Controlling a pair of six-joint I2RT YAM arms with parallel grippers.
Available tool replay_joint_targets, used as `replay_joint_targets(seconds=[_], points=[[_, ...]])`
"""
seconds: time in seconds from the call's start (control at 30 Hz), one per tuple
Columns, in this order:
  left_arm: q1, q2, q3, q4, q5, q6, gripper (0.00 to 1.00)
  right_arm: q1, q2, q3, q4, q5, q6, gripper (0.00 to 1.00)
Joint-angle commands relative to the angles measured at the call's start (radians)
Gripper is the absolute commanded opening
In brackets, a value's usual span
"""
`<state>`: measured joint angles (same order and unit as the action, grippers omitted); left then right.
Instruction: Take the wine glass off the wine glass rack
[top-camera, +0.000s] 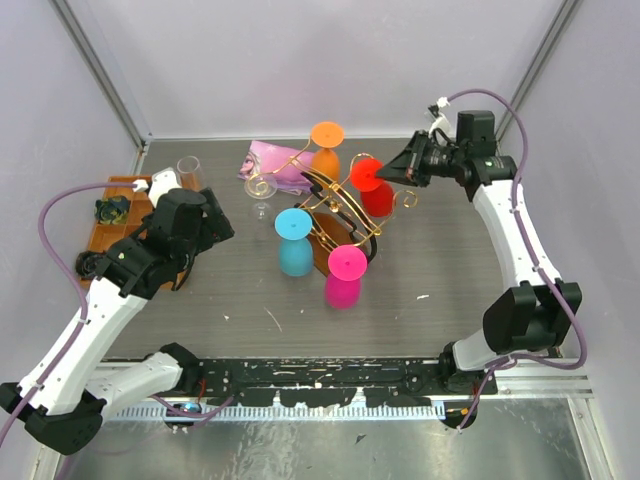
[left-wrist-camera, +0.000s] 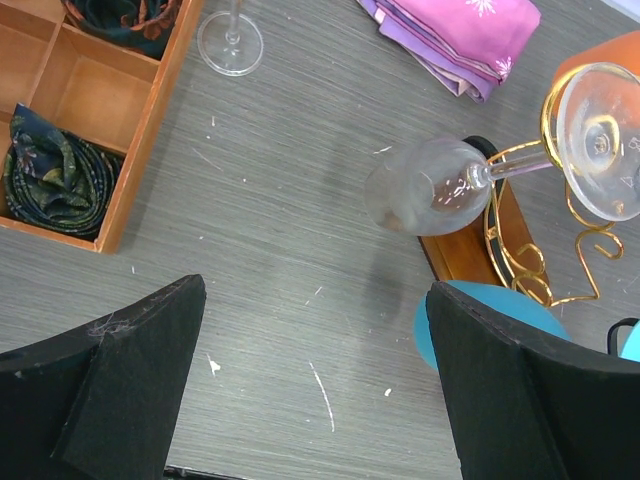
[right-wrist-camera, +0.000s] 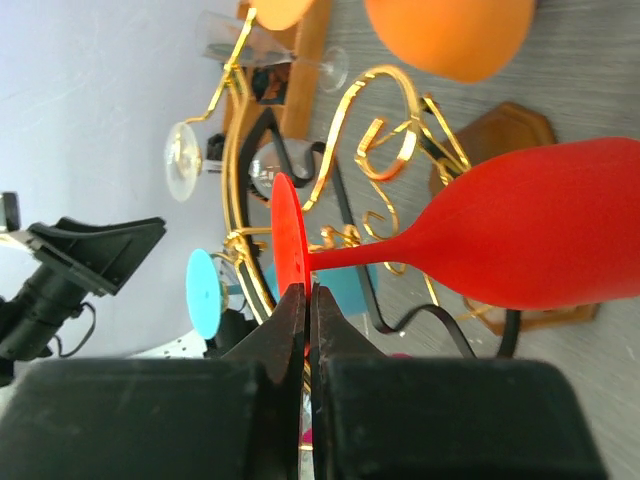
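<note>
Finds the red wine glass (top-camera: 377, 196) hung bowl-down by its foot on the far right rail of the wine glass rack (top-camera: 343, 214), mid-table (top-camera: 450, 260). Has the right gripper (right-wrist-camera: 305, 295) pressed together at the rim of that foot; cannot tell whether pinching or only touching. Shows the left gripper (left-wrist-camera: 315, 390) spread wide over the table, left of the rack, just near of a clear glass (left-wrist-camera: 430, 190). Likely light, stiff, smooth and breakable, so prone to slip under hard pads. Best taken gently at the stem just under the foot, then slid outward along the rail, never forced against the wire.
</note>
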<state>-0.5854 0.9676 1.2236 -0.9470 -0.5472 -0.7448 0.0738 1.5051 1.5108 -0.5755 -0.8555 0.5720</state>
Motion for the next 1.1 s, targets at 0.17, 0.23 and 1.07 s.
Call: replay_joint_targets(seconds=[0.17,0.23,1.07], points=[[-0.001,0.009,0.018,0.019,0.017,0.009,0.99,-0.118,-0.038,0.171,-0.268,0.312,-0.21,0.01],[-0.002,0.005,0.019,0.018,0.011,0.013,0.99,-0.118,-0.004,0.231,-0.312,0.426,-0.245,0.01],[-0.002,-0.002,-0.038,0.066,-0.011,-0.008,0.99,-0.013,0.892,0.755,-0.042,1.913,-0.803,0.01]])
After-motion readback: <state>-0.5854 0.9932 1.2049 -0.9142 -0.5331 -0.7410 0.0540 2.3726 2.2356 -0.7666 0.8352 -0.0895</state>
